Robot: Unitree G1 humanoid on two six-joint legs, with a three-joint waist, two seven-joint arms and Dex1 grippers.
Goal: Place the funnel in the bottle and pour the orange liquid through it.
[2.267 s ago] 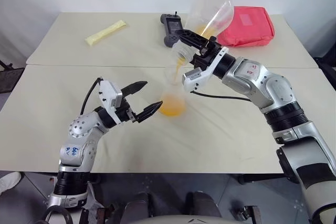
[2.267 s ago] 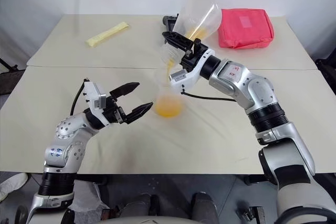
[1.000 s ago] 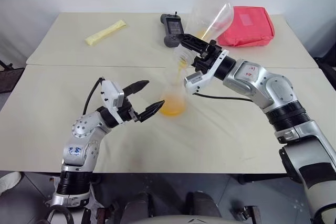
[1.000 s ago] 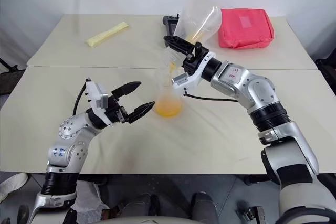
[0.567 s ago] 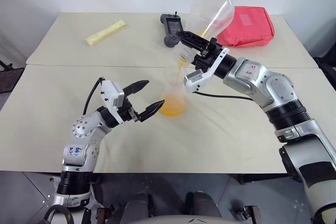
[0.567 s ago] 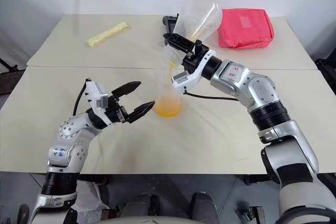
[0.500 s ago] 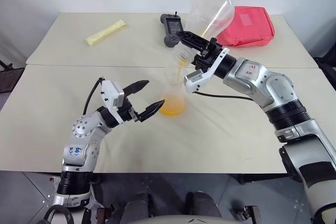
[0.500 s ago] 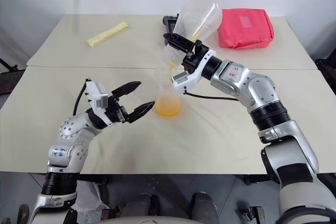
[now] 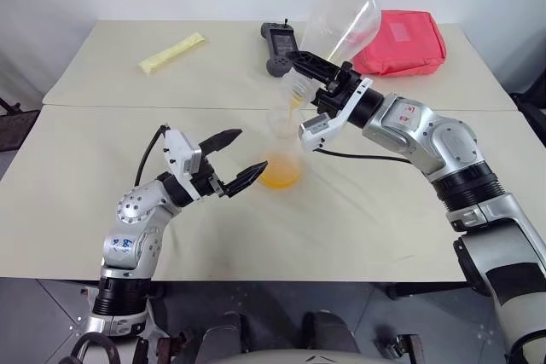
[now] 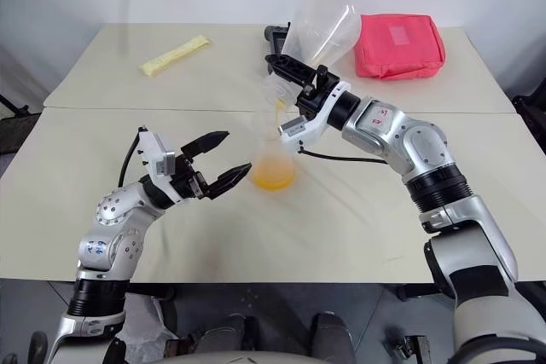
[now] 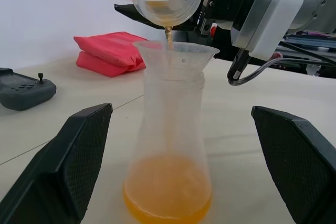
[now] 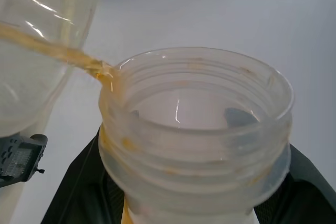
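While the right gripper (image 9: 309, 63) keeps its jaws clamped on the neck of a large clear flask (image 9: 339, 20) tipped mouth-down, a thin stream of the orange liquid (image 11: 169, 35) falls from that mouth into the funnel (image 11: 177, 56). The funnel sits in the neck of the bottle (image 9: 280, 153), which stands upright on the table (image 9: 358, 219) and holds a pool of the same liquid in its rounded base. Just above the bottle hangs the flask's mouth, apart from the funnel's rim. The left gripper (image 9: 235, 159) waits just beside the bottle, on the robot's left of it, jaws spread wide and holding nothing, not touching the glass. Behind the bottle lie a dark grey handheld controller (image 9: 279, 46) and a red zipped pouch (image 9: 403, 42); well off to the left of them rests a yellow sachet (image 9: 171, 52). No writing on any of these can be read.
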